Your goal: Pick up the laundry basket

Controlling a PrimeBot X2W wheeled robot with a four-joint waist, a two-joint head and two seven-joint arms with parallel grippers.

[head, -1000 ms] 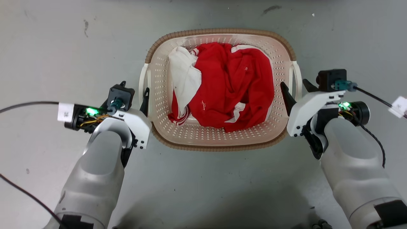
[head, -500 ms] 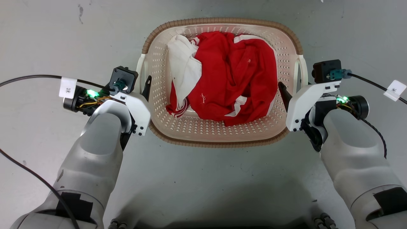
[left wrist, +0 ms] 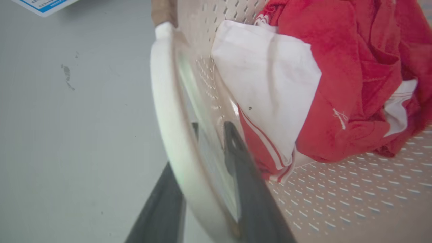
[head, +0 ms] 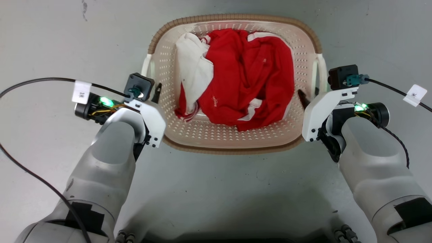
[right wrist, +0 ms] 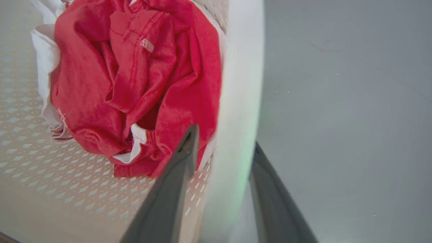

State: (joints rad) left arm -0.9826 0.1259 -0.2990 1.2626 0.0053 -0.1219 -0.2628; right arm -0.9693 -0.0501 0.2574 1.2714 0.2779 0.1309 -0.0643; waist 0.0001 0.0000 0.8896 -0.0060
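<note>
Squarely between the arms, the laundry basket (head: 233, 140) sits on the grey floor (head: 216, 189), a white handle (left wrist: 165, 101) between the fingers of the left pincer (left wrist: 212, 128) and of the right pincer (right wrist: 225, 136); I cannot tell whether either presses. An uneven or shallow-held lift could tip it or let a handle slip. One cable tag (head: 81, 91) reads roughly "3K"; the other tag (head: 414, 95) bears an asterisk.

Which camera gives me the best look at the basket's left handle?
Left wrist view: the left handle curves through the frame, between the fingers of the left end effector. Head view shows it as a thin white strip. Right wrist view shows the right handle.
</note>
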